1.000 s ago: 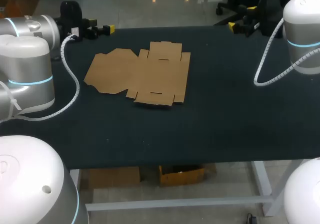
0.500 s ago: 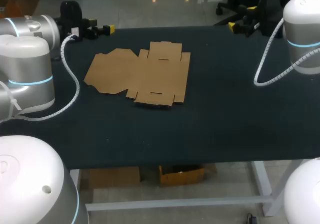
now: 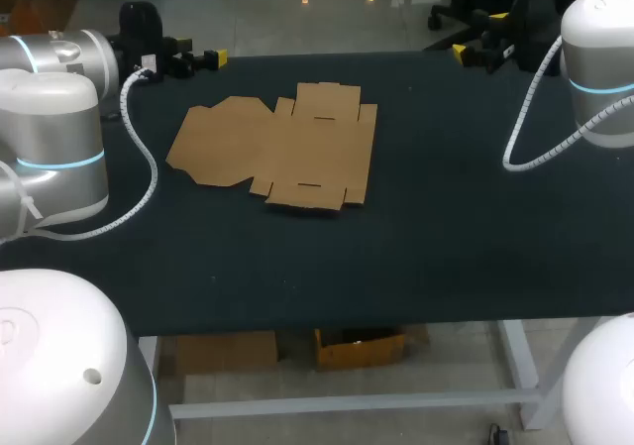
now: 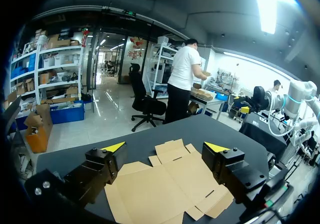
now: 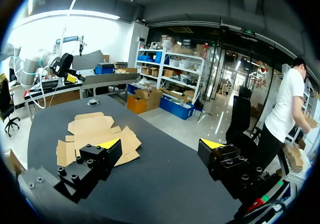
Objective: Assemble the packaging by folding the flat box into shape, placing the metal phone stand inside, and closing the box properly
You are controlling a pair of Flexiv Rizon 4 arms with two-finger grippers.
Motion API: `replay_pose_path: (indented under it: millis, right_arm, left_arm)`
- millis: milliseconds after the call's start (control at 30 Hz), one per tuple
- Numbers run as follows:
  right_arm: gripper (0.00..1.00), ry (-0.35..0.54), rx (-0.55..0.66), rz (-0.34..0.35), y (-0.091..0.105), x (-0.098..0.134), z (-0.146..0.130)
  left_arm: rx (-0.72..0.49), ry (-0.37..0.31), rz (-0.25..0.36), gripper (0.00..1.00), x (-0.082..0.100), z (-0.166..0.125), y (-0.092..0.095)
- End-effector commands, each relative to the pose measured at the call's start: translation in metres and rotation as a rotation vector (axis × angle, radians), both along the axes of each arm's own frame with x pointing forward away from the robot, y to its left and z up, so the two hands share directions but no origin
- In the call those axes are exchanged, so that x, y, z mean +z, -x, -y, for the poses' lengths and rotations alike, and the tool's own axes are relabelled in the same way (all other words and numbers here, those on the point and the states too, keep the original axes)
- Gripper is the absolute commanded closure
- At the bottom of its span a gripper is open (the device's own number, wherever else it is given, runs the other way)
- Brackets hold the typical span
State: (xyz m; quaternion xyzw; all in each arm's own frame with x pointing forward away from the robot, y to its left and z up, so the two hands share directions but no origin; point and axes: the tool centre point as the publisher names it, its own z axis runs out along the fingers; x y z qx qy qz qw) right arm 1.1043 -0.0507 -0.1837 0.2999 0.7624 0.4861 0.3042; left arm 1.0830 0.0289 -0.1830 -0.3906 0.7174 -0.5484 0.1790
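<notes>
A flat brown cardboard box blank (image 3: pixel 280 152) lies unfolded on the dark table, left of the middle toward the far side. My left gripper (image 3: pixel 208 59) hangs open at the far left edge of the table, beyond the blank. In the left wrist view that gripper (image 4: pixel 166 146) stands open with the blank (image 4: pixel 167 186) on the table ahead of it and under the fingers. My right gripper (image 3: pixel 474 36) is open at the far right edge. The right wrist view shows this gripper (image 5: pixel 160 144) open over bare table, the blank (image 5: pixel 94 135) off to one side. A small silvery object, likely the metal phone stand, is in view at the table's left end.
The black table (image 3: pixel 446 227) stretches bare to the right of and in front of the blank. White cables loop from both arms down to the table's sides. My arm bases fill the near left and near right corners.
</notes>
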Motion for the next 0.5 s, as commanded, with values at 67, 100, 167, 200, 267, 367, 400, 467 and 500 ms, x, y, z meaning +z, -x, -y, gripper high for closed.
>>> replay_pose_path:
  millis: [67,100,167,200,267,367,400,467,500]
  right_arm:
    - [0.00,-0.001,-0.002,0.003,0.000,-0.001,0.000]
    - [0.00,-0.001,-0.002,0.003,0.000,-0.001,0.000]
    - [0.00,0.004,0.002,-0.009,0.000,-0.001,0.000]
    - [0.00,0.019,-0.004,-0.030,0.000,-0.001,0.001]
    - [0.00,0.037,-0.006,-0.030,0.000,-0.001,0.001]
    - [0.00,0.048,-0.010,-0.037,0.001,0.001,0.004]
    - [0.00,0.046,-0.013,-0.054,0.002,0.002,0.005]
    - [0.00,0.055,-0.020,-0.065,0.003,0.002,0.007]
    - [0.00,0.059,-0.026,-0.082,0.004,0.003,0.008]
  left_arm:
    - [-0.001,0.000,-0.001,0.00,0.000,0.000,0.000]
    - [-0.001,0.000,-0.001,0.00,0.000,0.000,0.000]
    - [0.001,0.002,-0.008,0.00,0.000,0.000,0.000]
    - [0.001,0.000,-0.011,0.00,0.000,0.001,0.000]
    - [-0.001,-0.008,-0.019,0.00,0.001,0.003,0.002]
    - [-0.009,-0.032,-0.039,0.00,0.005,0.003,0.003]
    - [-0.008,-0.035,-0.046,0.00,0.007,0.003,0.004]
    - [-0.008,-0.040,-0.061,0.00,0.010,0.002,0.005]
    - [-0.007,-0.041,-0.065,0.00,0.012,0.001,0.006]
